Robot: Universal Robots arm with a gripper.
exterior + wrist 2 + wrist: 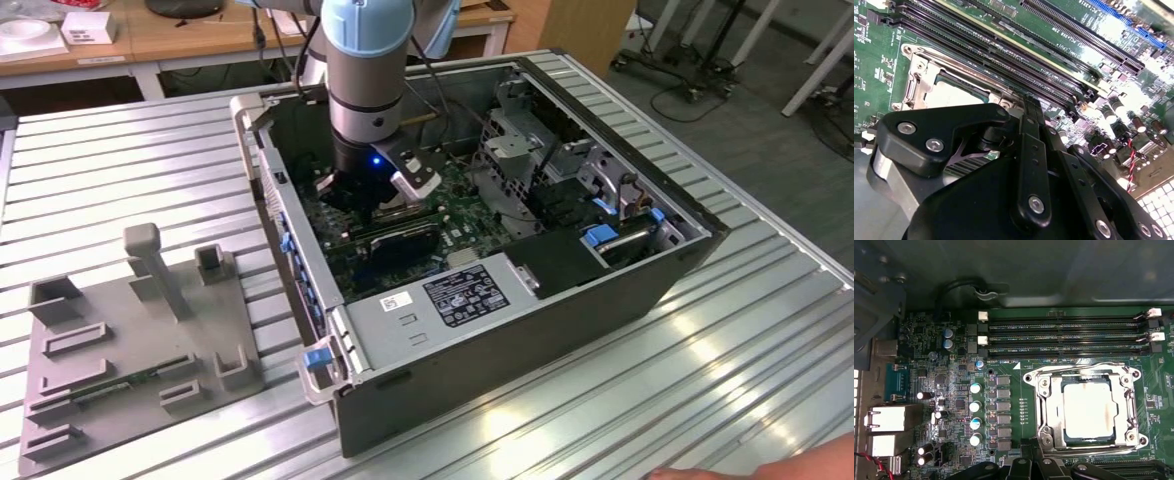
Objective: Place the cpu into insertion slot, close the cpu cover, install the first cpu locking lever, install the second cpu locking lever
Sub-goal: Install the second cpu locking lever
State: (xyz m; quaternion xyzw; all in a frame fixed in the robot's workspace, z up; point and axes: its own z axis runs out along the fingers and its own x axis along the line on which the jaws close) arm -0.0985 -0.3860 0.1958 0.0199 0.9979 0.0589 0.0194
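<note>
The cpu (pixel 1089 410) lies flat in the insertion slot (pixel 1046 412), its pale metal top facing up; it also shows as the cpu (pixel 951 95) in the second wrist view. The cpu cover (pixel 1126 410) lies down flat around the chip's rim. Thin wire levers (pixel 1084 369) run along the frame's edges. My gripper (pixel 1029 105) is shut with nothing in it, and its tip stands at a corner of the socket frame (pixel 919 65). Whether it touches the frame I cannot tell. In the exterior view the gripper (pixel 367 195) reaches down into the open computer case (pixel 534 330).
Long black memory slots (pixel 1064 337) run right beside the socket. A row of capacitors (pixel 975 412) and rear ports (pixel 889 420) sit on its other side. A grey fixture plate (pixel 127 350) lies on the table at the exterior view's left. A person's hand (pixel 761 468) shows at the edge.
</note>
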